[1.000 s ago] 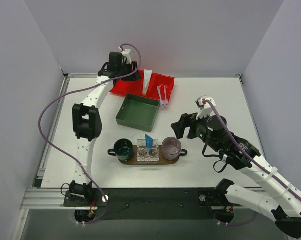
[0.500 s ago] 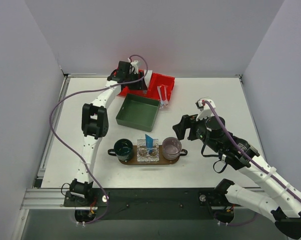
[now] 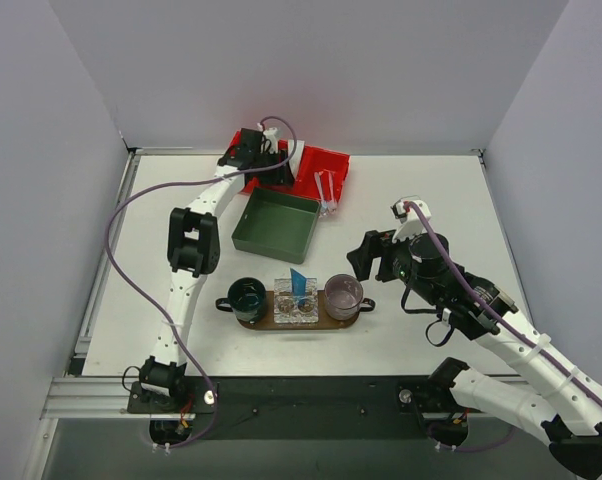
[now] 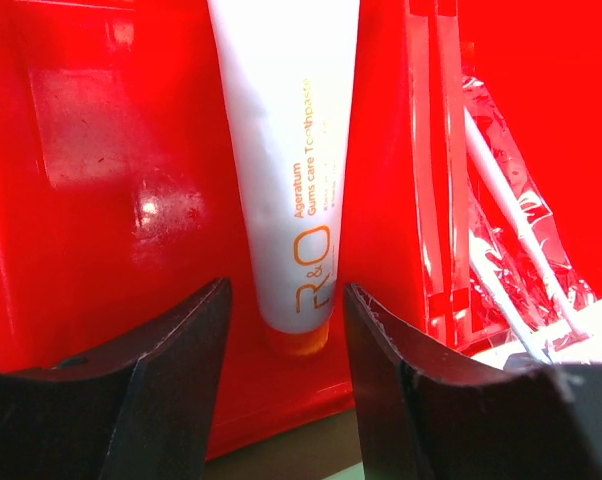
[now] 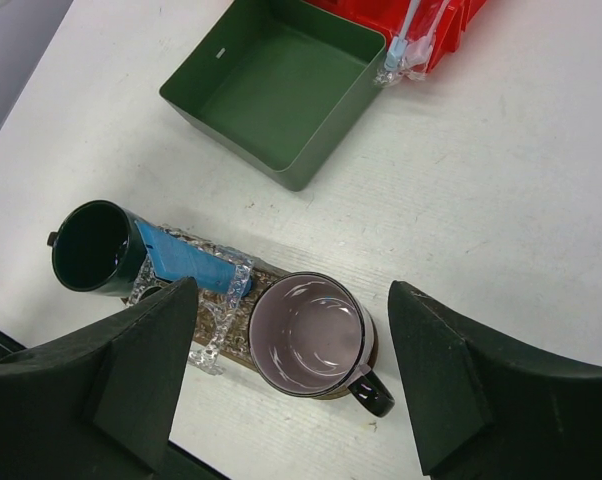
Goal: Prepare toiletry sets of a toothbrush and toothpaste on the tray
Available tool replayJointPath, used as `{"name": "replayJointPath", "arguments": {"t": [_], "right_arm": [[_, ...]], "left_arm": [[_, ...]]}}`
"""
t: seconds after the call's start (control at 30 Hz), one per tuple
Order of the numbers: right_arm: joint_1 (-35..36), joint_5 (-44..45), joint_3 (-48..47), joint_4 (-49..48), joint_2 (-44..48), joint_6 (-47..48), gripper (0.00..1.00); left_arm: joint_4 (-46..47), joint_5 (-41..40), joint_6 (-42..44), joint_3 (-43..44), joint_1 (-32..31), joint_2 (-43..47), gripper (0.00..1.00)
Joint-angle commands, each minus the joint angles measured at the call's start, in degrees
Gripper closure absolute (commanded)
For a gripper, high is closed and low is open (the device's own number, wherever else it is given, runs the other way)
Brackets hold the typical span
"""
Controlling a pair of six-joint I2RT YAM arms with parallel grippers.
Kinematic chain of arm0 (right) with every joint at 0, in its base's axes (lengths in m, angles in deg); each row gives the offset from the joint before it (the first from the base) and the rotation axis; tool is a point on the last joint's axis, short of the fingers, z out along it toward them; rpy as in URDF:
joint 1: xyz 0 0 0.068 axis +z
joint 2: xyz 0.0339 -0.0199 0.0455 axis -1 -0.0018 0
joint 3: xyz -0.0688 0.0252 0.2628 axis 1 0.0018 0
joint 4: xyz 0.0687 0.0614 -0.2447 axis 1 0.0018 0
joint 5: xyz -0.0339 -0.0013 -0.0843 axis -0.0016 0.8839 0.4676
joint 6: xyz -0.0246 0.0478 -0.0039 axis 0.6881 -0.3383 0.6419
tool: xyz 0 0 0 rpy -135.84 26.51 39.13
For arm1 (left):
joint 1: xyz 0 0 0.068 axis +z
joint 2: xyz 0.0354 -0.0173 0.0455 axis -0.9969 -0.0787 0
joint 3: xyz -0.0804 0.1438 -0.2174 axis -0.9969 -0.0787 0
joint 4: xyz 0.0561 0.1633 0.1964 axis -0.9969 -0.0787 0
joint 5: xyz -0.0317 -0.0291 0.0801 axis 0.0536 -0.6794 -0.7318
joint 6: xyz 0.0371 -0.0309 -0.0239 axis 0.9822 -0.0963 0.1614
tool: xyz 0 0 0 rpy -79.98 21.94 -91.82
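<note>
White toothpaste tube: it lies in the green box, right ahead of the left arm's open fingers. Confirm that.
Not quite. The white toothpaste tube lies in the red bin, not the green box; the left wrist view shows it on the red floor. The rest holds: it is right ahead of the open fingers of the left gripper.

White segmented arms point(image 3: 184, 300), black joints point(image 3: 194, 243), purple cables point(image 3: 109, 232), black wedge-shaped claw fingers point(image 4: 161, 390).
</note>
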Motion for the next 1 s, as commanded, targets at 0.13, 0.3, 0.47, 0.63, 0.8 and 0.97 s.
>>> {"name": "replayJointPath", "arguments": {"t": [0.13,0.3,0.47,0.63,0.8,0.97], "right_arm": [[-0.91,0.32,0.79,-1.04,-0.59,-0.46,0.29],[-1.17,0.32,0.97,-0.95,-0.68,-0.54,0.3],[-1.35,0.32,1.14,-0.86,-0.59,-0.63,0.31],[-1.61,0.32,1.67,-0.77,-0.33,-0.54,0.32],[-1.7,0.41,2.28,-0.86,-0.07,-0.81,0.32],[-1.87,0.41,2.72,-0.77,0.28,-0.9,0.32]], "left_arm": [[6.71,9.54,-1.47,3.12,1.81,-2.28,0.47],[9.09,12.27,-2.62,2.94,2.51,-2.81,0.66],[9.79,13.59,-2.27,2.68,2.51,-2.55,0.8],[10.58,14.56,-2.1,1.71,2.69,-1.67,1.0],[12.07,14.21,-0.87,-1.27,2.69,1.58,1.0],[15.41,12.72,-0.08,-6.28,2.78,7.37,1.0]]}}
